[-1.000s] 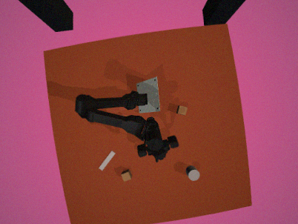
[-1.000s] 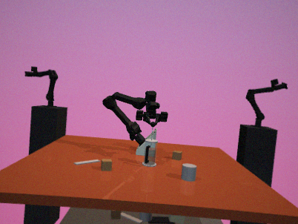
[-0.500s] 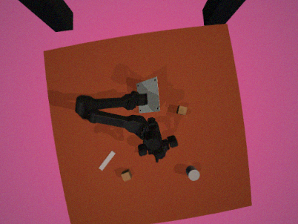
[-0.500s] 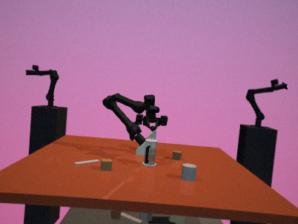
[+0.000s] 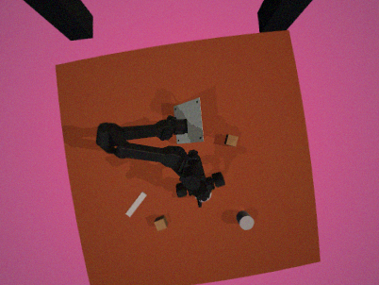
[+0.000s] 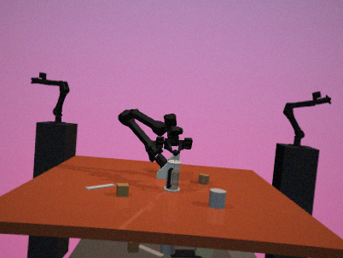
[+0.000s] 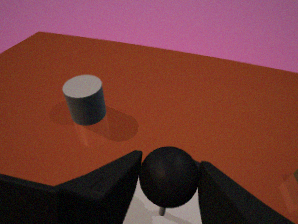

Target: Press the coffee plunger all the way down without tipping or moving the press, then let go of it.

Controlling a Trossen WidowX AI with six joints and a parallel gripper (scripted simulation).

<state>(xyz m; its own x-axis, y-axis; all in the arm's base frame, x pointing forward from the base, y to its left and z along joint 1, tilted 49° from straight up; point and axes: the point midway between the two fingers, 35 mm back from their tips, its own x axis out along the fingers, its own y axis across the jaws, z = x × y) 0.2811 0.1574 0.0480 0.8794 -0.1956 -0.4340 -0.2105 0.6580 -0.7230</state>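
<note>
Gripper (image 7: pixel 167 187): partly closed, both dark fingers clamped on the black ball knob (image 7: pixel 169 176) of the plunger, one on each side; thin rod (image 7: pixel 161 211) visible beneath the knob.

Coffee press (image 6: pixel 172 176): upright on the orange table (image 6: pixel 256 214), near its middle, directly under the gripper; clear body on a pale round base. In the top view it is almost wholly hidden by the wrist.

Arm (image 5: pixel 141 142): black, folded back on itself from a grey base plate (image 5: pixel 190 120).

Grey cylinder (image 5: pixel 245 220): standing near the press, apart from it.

Wooden cubes: one (image 5: pixel 160 223) beside a flat white strip (image 5: pixel 136 204); another (image 5: pixel 231 140) just beside the base plate.

Surroundings: two black pedestals (image 6: pixel 55 145) carrying small dark arms beyond the table; pink backdrop.
</note>
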